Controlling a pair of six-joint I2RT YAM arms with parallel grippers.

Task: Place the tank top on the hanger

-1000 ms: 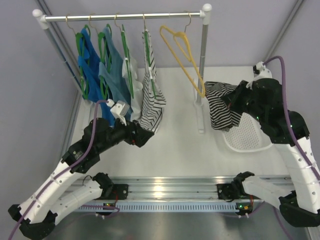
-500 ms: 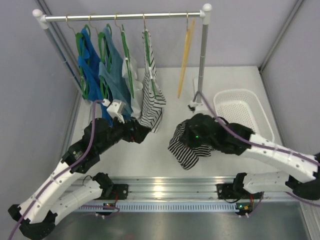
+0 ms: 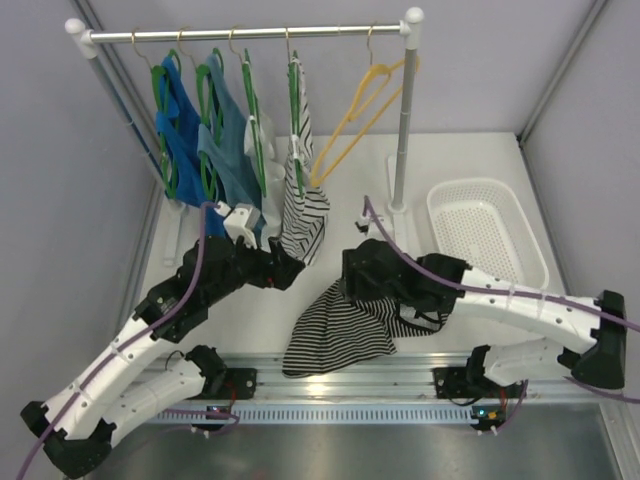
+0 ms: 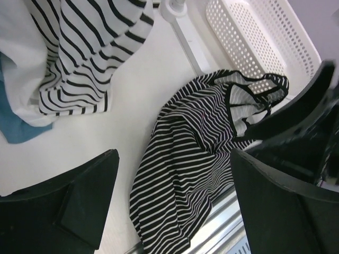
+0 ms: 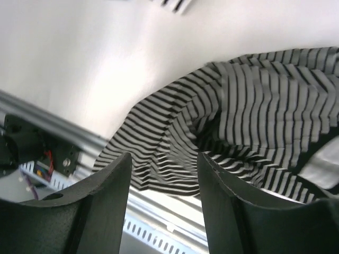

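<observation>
striped tank top [image 3: 340,335] slack on the table [image 3: 470,160], long axis diagonal, hem near-left, straps pointing right. right gripper [image 5: 164,159] parted, holding nothing; left gripper [image 4: 172,159] spread wide, empty.

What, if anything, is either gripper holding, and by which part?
Nothing. The left gripper and right gripper stand open; the tank top lies loose on the table.

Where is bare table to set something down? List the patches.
Free: table between the pale striped top and rack post; strip behind the basket. Crowded: near edge, where the tank top sprawls onto the rail, and beneath the blue tops.
</observation>
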